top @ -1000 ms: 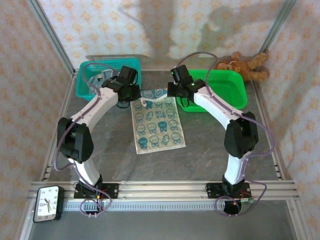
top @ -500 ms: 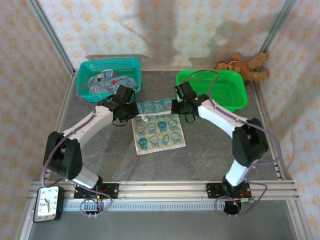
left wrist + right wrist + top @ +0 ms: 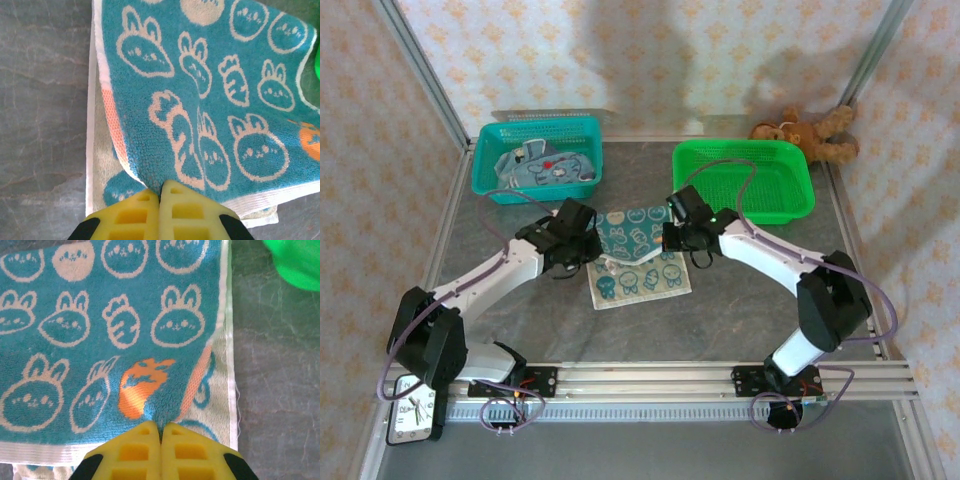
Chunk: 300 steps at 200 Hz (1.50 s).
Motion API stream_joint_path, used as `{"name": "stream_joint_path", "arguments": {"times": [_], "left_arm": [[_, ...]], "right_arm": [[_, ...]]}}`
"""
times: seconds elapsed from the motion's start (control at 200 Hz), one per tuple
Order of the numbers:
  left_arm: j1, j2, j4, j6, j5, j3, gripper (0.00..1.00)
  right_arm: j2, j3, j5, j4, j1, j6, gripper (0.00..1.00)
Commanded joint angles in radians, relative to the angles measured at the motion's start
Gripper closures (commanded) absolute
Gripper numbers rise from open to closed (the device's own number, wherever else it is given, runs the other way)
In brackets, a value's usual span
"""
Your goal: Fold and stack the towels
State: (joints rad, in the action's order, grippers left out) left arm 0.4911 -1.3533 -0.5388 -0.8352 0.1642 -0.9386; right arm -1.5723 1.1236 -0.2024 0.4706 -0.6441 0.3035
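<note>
From above, I see the left gripper [image 3: 585, 248] and the right gripper [image 3: 672, 238] on either side of the bunny towel [image 3: 642, 272]. It lies mid-table with its far part folded over onto itself, teal side up. More towels [image 3: 548, 168] sit in the teal basket [image 3: 585, 125]. On the left wrist camera, the left gripper [image 3: 160, 186] is pinched tight on the bunny towel [image 3: 215, 95] at its turned-over edge. On the right wrist camera, the right gripper [image 3: 161, 426] clamps the bunny towel [image 3: 100, 315] the same way.

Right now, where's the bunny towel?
In the top view the bunny towel lies mid-table, half folded, in front of the teal basket and green basket, with the left gripper and right gripper pinching its corners.
</note>
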Motion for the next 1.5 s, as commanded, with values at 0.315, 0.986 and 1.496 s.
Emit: {"name": "stream_joint_path", "arguments": {"times": [0.315, 0.986, 1.496], "left_arm": [[0.05, 0.118, -0.019, -0.082, -0.055, 0.074, 1.0], [0.165, 0.028, 0.153, -0.177, -0.046, 0.272, 1.0], [0.188, 0.058, 0.09, -0.173, -0.07, 0.232, 1.0]], "right_arm": [[0.137, -0.073, 0.023, 0.02, -0.023, 0.069, 0.97], [0.088, -0.285, -0.008, -0.095, -0.053, 0.128, 0.94], [0.122, -0.292, 0.02, -0.063, -0.06, 0.138, 0.97]]}}
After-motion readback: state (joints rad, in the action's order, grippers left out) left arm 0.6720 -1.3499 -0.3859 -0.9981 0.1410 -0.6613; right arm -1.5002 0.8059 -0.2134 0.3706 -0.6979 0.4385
